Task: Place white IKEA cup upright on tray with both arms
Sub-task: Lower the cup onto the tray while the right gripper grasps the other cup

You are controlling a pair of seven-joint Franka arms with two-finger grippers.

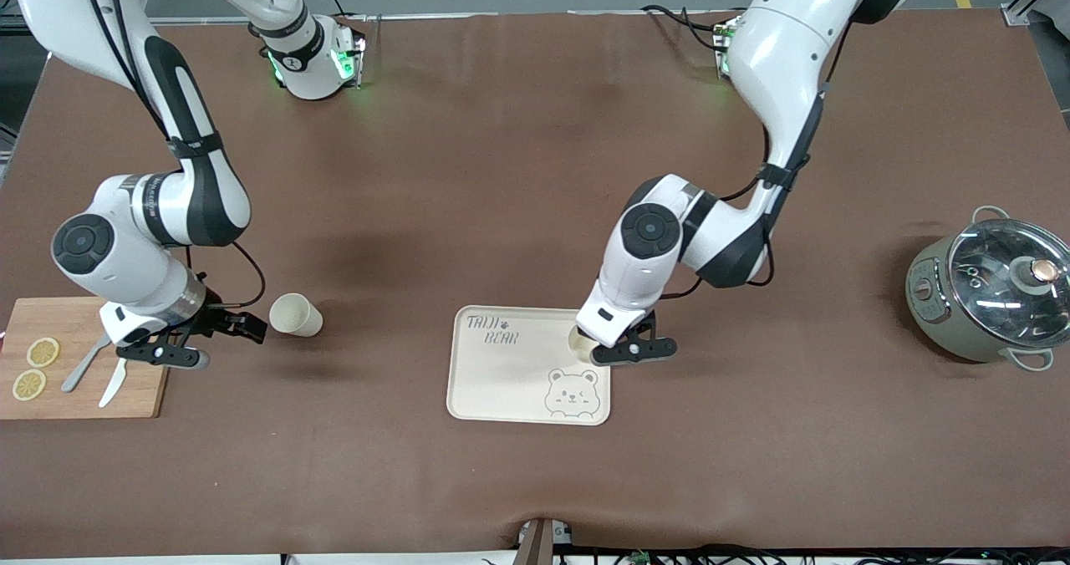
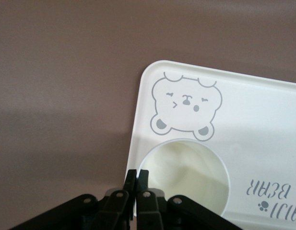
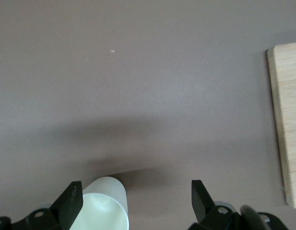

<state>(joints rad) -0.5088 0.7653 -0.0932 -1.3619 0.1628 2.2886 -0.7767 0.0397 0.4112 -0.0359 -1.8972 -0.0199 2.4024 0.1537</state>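
Note:
A cream tray (image 1: 510, 373) with "TAIJI BEAR" lettering and a bear face lies mid-table; it also shows in the left wrist view (image 2: 263, 120). A white cup (image 1: 582, 340) is held upright above the tray at its edge toward the left arm's end. My left gripper (image 1: 603, 352) is shut on that cup's rim; the left wrist view shows its fingertips (image 2: 137, 178) pinching the rim of the cup (image 2: 186, 175). A second white cup (image 1: 295, 314) stands upright on the table. My right gripper (image 1: 209, 341) is open beside it. In the right wrist view this cup (image 3: 107, 206) stands next to one finger of the right gripper (image 3: 136, 201).
A wooden cutting board (image 1: 84, 398) with lemon slices (image 1: 43, 352), a fork and a knife lies at the right arm's end, below the right gripper; its edge shows in the right wrist view (image 3: 287, 120). A grey pot with a glass lid (image 1: 991, 289) stands at the left arm's end.

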